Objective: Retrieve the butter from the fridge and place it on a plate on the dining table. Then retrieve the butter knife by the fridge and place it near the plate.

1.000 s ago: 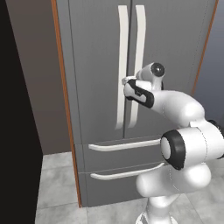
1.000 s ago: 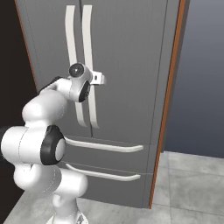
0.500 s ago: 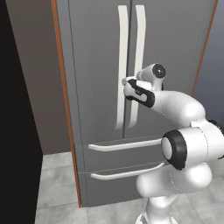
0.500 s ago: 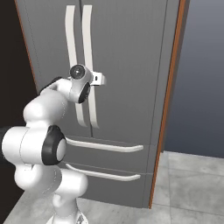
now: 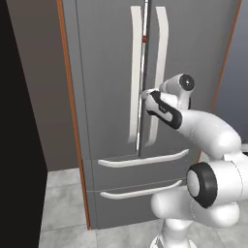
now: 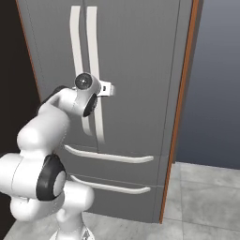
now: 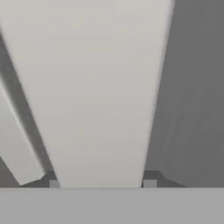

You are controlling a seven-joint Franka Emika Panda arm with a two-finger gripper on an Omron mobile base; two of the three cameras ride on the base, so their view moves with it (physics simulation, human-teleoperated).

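Note:
The fridge (image 5: 106,72) stands in front of me, tall and dark grey, with the right upper door slightly ajar and the left door and both drawers closed. My gripper (image 5: 147,95) is at mid height on the right door's long white handle (image 5: 160,58). In the hand view that handle (image 7: 100,96) runs between my fingertips (image 7: 54,183), which sit against its two edges, so the gripper (image 7: 102,183) is shut on it. From the right base view the hand (image 6: 101,89) presses against the same handle (image 6: 95,51). The butter, the plate, the dining table and the butter knife are out of view.
The left door's handle (image 5: 135,72) hangs close beside the held one. Two drawer handles (image 5: 143,160) cross below. A brown wooden panel (image 6: 180,117) borders the fridge's right side, a dark cabinet (image 5: 19,145) its left. Grey floor tiles (image 6: 206,201) lie open at the right.
The jaws have closed from wide open onto the right door handle. The arm has barely shifted, and the right door has opened a crack.

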